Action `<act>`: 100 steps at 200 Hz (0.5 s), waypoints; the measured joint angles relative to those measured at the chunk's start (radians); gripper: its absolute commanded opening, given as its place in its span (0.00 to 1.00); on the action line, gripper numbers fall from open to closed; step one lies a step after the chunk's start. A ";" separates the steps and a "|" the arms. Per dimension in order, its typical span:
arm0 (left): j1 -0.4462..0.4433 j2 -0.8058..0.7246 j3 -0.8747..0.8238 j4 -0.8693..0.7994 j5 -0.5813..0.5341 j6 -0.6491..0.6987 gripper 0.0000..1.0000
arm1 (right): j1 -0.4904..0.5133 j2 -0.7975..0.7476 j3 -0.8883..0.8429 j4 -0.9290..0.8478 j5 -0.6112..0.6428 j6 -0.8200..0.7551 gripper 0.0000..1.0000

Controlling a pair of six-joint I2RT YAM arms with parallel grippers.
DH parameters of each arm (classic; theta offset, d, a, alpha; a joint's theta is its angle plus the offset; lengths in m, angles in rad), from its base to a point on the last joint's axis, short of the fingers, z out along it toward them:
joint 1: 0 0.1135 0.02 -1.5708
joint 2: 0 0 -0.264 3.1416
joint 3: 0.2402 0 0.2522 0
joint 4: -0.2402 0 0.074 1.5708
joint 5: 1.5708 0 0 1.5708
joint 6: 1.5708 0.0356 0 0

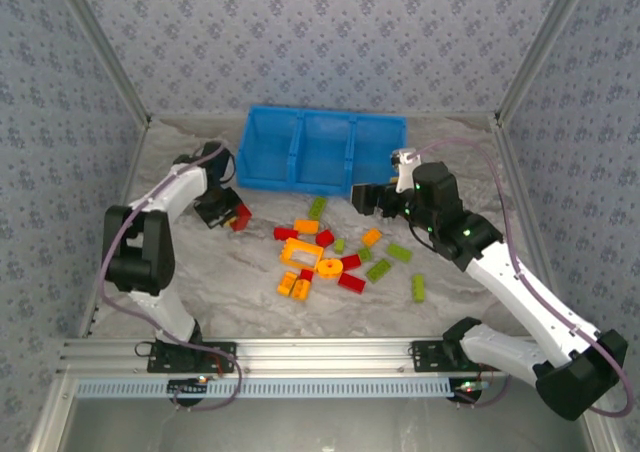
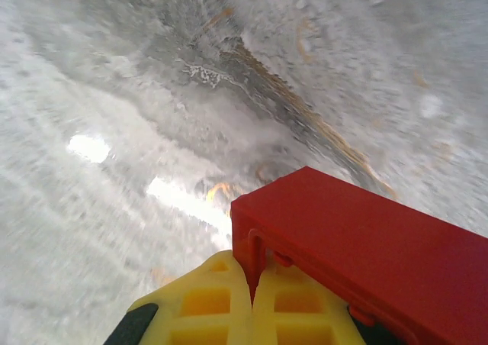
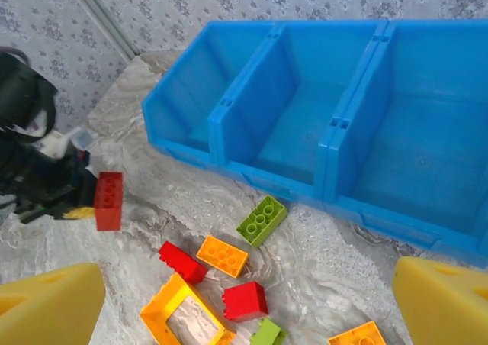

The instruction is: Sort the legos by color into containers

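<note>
Zero legos are in the bin (image 1: 290, 184) as far as I can see. All three blue compartments look bare on the right wrist view. The right-hand one is partly cut off at the frame edge, so it is probably empty rather than certainly so.

Left gripper (image 1: 224, 213): clenched on one red brick (image 3: 108, 200), just near of the bin's left near corner. On its own wrist view the brick sits against the yellow pads (image 2: 206, 307).

Right gripper (image 1: 362, 198): released, jaws wide, nothing between them, hanging just near of the bin's right half.

Loose pile (image 1: 330, 257): red, orange-yellow and green bricks on the table (image 1: 200, 292), near of the bin, between the two arms.

Judgement: task barely begun. The first brick is in hand but not yet dropped. The whole pile is left to sort, and no compartment has a colour assigned.
</note>
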 measured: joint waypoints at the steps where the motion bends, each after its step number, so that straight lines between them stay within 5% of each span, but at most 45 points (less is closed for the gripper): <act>1: 0.000 -0.003 0.003 -0.003 -0.001 0.000 0.00 | 0.000 0.001 0.001 0.000 0.000 0.000 1.00; 54: -0.004 0.010 0.454 -0.110 -0.024 0.004 0.00 | -0.002 0.117 0.121 -0.003 0.067 -0.026 1.00; 100: -0.040 0.409 0.987 -0.140 -0.024 0.012 0.00 | -0.028 0.217 0.211 -0.011 0.122 -0.017 1.00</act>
